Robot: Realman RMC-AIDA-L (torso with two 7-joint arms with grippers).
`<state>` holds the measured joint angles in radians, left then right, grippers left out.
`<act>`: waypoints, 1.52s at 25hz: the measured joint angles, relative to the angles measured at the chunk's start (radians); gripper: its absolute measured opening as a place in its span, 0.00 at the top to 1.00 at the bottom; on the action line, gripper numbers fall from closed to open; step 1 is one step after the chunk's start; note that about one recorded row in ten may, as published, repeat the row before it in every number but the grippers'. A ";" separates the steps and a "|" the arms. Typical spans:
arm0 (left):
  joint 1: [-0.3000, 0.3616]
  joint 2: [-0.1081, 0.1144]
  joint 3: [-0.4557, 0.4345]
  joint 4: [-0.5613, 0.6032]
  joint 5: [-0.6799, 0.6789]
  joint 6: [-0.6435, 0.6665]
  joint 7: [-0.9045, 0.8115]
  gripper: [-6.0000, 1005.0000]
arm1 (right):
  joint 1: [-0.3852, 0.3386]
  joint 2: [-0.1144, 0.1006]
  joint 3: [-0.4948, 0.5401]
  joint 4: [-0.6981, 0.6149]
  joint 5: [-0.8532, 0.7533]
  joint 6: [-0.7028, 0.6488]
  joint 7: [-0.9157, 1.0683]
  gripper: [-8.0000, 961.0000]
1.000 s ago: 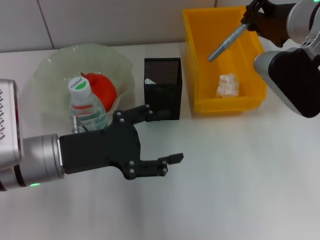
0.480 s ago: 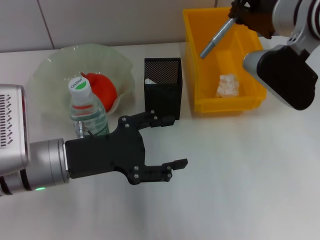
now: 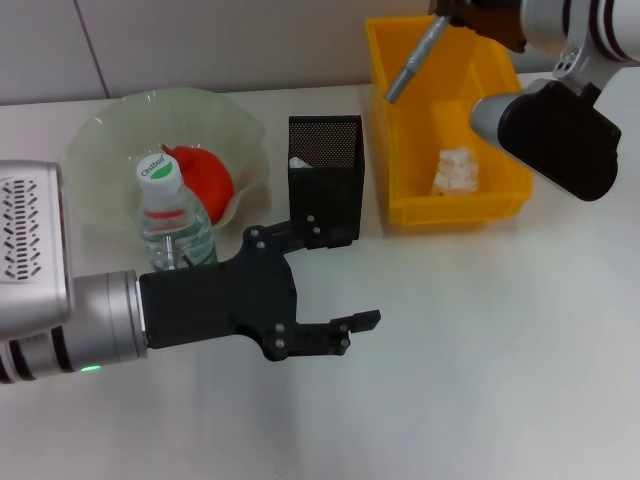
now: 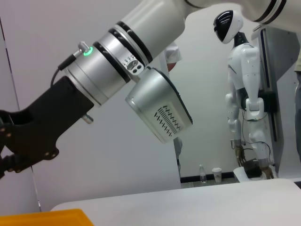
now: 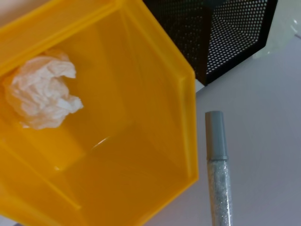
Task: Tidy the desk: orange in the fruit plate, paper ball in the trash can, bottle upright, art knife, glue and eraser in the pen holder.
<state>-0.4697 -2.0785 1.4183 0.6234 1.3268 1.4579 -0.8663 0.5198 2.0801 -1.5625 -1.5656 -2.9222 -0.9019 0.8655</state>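
Observation:
My right gripper point(image 3: 462, 14) is shut on the glue pen point(image 3: 408, 62), a grey-capped glittery tube, and holds it tilted in the air above the far left corner of the yellow trash can point(image 3: 400, 130). The right wrist view shows the glue pen point(image 5: 219, 175) beside the trash can's rim point(image 5: 186, 117), short of the black mesh pen holder point(image 5: 225, 33). The paper ball point(image 3: 455, 170) lies in the trash can. The pen holder point(image 3: 325, 185) has something white point(image 3: 299, 162) inside. The orange point(image 3: 205, 178) lies in the fruit plate point(image 3: 110, 130). The bottle point(image 3: 172, 220) stands upright. My left gripper point(image 3: 345, 278) is open and empty in front of the pen holder.
The left arm's black hand point(image 3: 220, 305) stands close to the bottle and pen holder. The white desk point(image 3: 500, 350) stretches to the front right. A wall runs behind the desk. No art knife shows.
My right gripper has carried the glue pen leftward and farther back, from over the trash can's middle toward its left corner. My left gripper has drifted slightly right and nearer.

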 joint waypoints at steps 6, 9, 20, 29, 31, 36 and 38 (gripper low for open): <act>-0.007 0.000 0.012 -0.006 -0.009 -0.008 0.011 0.19 | 0.005 0.000 -0.007 0.020 0.000 0.018 -0.041 0.86; -0.005 0.000 0.023 -0.008 -0.017 -0.013 0.012 0.19 | 0.007 0.001 -0.016 0.033 0.000 0.039 -0.063 0.86; -0.001 0.000 0.025 -0.011 -0.017 -0.023 0.013 0.19 | 0.051 0.006 -0.034 0.106 0.000 0.092 -0.104 0.86; -0.001 0.000 0.040 -0.012 -0.017 -0.047 0.013 0.19 | 0.096 0.006 -0.047 0.174 0.001 0.131 -0.106 0.86; -0.005 0.000 0.048 -0.013 -0.017 -0.058 0.013 0.19 | 0.101 0.006 -0.055 0.183 0.001 0.142 -0.107 0.86; -0.007 0.000 0.054 -0.013 -0.021 -0.062 0.013 0.19 | 0.108 0.006 -0.079 0.186 0.001 0.155 -0.107 0.86; -0.006 0.000 0.061 -0.013 -0.030 -0.062 0.013 0.19 | 0.106 0.006 -0.094 0.187 0.002 0.158 -0.108 0.86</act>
<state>-0.4761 -2.0785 1.4791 0.6104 1.2970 1.3956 -0.8529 0.6258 2.0865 -1.6570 -1.3790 -2.9206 -0.7442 0.7574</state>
